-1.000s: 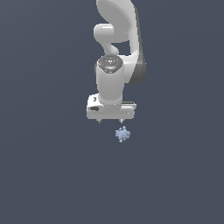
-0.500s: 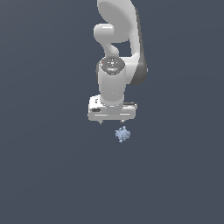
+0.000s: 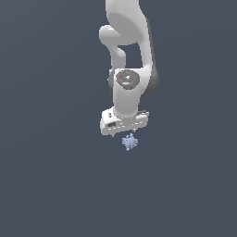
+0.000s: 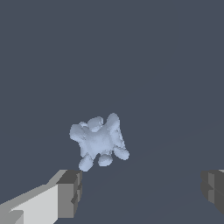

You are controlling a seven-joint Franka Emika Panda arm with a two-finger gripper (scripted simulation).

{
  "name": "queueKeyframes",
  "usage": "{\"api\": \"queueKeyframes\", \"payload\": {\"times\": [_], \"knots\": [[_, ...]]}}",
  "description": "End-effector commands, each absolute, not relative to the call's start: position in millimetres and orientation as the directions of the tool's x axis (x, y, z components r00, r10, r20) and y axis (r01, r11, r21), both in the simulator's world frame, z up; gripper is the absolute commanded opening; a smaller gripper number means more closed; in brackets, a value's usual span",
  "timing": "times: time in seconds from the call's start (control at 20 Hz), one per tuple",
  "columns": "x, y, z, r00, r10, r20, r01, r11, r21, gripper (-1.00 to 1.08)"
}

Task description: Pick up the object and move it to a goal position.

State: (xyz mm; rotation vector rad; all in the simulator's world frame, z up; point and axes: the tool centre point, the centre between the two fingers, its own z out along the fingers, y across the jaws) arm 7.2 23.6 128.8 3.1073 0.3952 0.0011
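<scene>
Hanging from above in the exterior view, white jointed robot arm [image 3: 128, 55], wrist pointed down over flat dark grey-blue surface [image 3: 51, 176]. White gripper [image 3: 126, 133] low, just over small pale blue lumpy object [image 3: 130, 142], a cluster of tiny rounded blobs. Object lying on the surface, directly below the gripper body and slightly toward the exterior view's right of its centre. Fingertips mostly hidden behind the gripper body here; spread not readable from this angle.

Looking down in the wrist view, same pale blue cluster [image 4: 99, 140] resting on the bare surface [image 4: 166, 65], irregular in outline, with knobs sticking out on all sides. Two grey finger pads [image 4: 70, 194] set wide apart at opposite edges of the picture, nothing between them. Object ahead of the fingertips, nearer the white-backed finger, touching neither.
</scene>
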Motion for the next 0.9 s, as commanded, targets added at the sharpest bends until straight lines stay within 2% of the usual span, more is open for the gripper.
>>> {"api": "queueKeyframes", "payload": {"times": [0.0,0.4,0.85], "knots": [[7.2,32.8,118.7,0.947,0.32,-0.001,0.32,-0.947,0.008,1.0],[6.1,53.3,96.6,0.884,0.468,-0.001,0.468,-0.884,0.002,1.0],[5.4,58.7,90.6,0.864,0.503,-0.001,0.503,-0.864,0.0,1.0]]}}
